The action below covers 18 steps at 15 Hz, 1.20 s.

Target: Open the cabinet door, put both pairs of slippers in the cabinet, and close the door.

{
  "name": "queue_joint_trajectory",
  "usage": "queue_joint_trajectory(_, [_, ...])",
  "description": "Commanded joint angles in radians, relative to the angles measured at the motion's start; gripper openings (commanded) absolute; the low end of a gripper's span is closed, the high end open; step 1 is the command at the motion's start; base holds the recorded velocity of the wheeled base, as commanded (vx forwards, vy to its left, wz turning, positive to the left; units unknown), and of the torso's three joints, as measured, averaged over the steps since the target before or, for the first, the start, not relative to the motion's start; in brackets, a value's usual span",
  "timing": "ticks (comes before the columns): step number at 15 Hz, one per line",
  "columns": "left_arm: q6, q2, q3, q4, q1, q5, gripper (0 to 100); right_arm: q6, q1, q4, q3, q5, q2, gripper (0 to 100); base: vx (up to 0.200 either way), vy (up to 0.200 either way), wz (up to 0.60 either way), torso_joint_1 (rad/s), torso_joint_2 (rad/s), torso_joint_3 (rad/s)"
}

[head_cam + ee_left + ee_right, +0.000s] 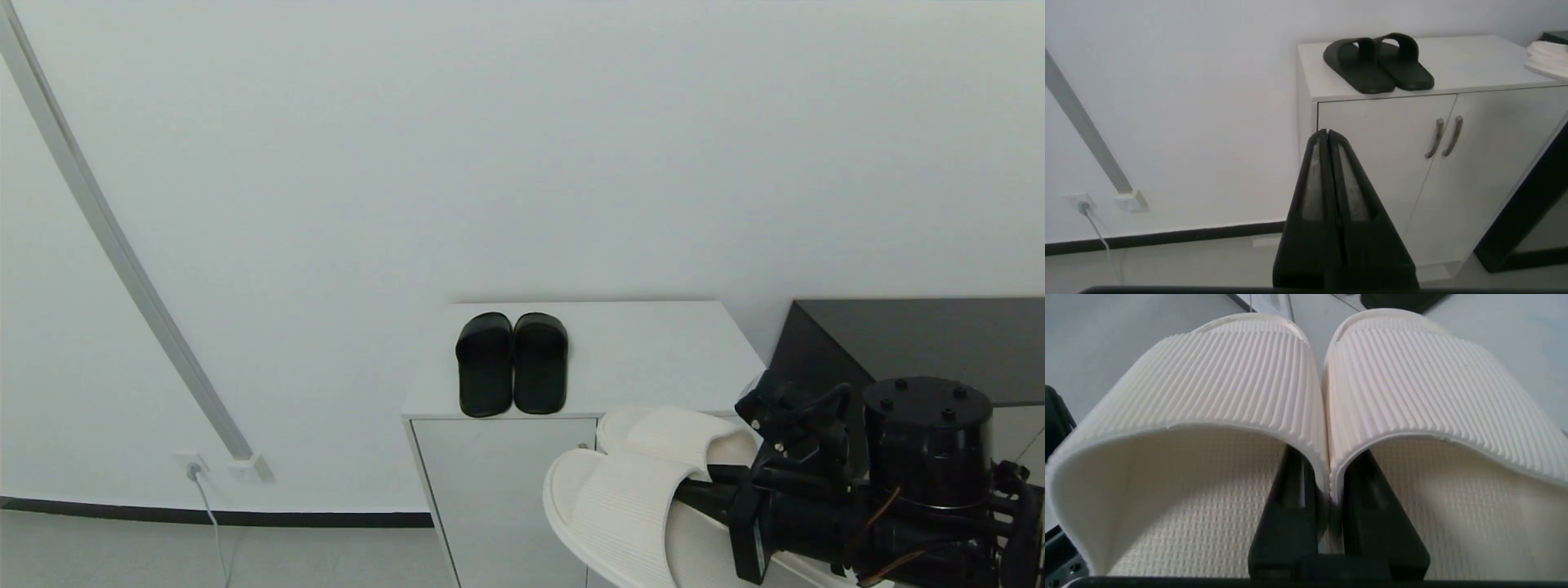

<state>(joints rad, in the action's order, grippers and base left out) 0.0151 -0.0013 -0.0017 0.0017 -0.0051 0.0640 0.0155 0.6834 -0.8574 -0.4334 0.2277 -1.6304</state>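
Note:
A pair of black slippers (512, 363) (1378, 62) lies side by side on top of the white cabinet (653, 343) (1380, 155). Both cabinet doors are closed, with their two handles (1444, 137) meeting at the middle. My right gripper (706, 490) (1323, 494) is shut on a pair of white ribbed slippers (645, 482) (1315, 400), pinching their inner straps together, and holds them in front of the cabinet's right door, near its top edge. Left of the cabinet and lower down, my left gripper (1328, 143) is shut on nothing and points at the left door.
A black low unit (922, 335) (1527, 220) stands against the cabinet's right side. On the wall to the left are a slanted grey conduit (122, 245) and an outlet with a plugged cable (192, 467) (1082, 202). Bare floor lies left of the cabinet.

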Motion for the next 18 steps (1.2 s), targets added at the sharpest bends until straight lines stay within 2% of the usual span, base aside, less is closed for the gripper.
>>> queue_joint_trajectory(1, [0.000, 0.001, 0.000, 0.000, 0.001, 0.000, 0, 0.000, -0.001, 0.000, 0.001, -0.001, -0.002, 0, 0.000, 0.000, 0.00, 0.000, 0.00, 0.000])
queue_joint_trajectory(9, [0.000, 0.001, 0.000, 0.000, 0.001, 0.000, 0, -0.002, 0.002, 0.000, 0.002, 0.001, -0.006, 0, 0.000, 0.000, 0.00, 0.000, 0.00, 0.000])
queue_joint_trajectory(16, [0.002, 0.001, 0.000, 0.000, 0.001, -0.001, 0, -0.016, 0.007, -0.003, 0.016, -0.002, 0.003, 0, 0.000, 0.000, 0.00, -0.138, 0.30, 0.162])
queue_joint_trajectory(17, [-0.001, 0.001, 0.000, 0.000, 0.001, -0.001, 100, -0.017, 0.007, -0.009, 0.028, -0.001, 0.007, 0, 0.000, 0.000, 0.00, -0.144, 0.34, 0.193])
queue_joint_trajectory(18, [-0.011, 0.001, 0.000, 0.000, 0.001, -0.001, 100, -0.017, 0.007, -0.014, 0.032, -0.001, 0.004, 0, 0.000, 0.000, 0.00, -0.159, 0.34, 0.193])
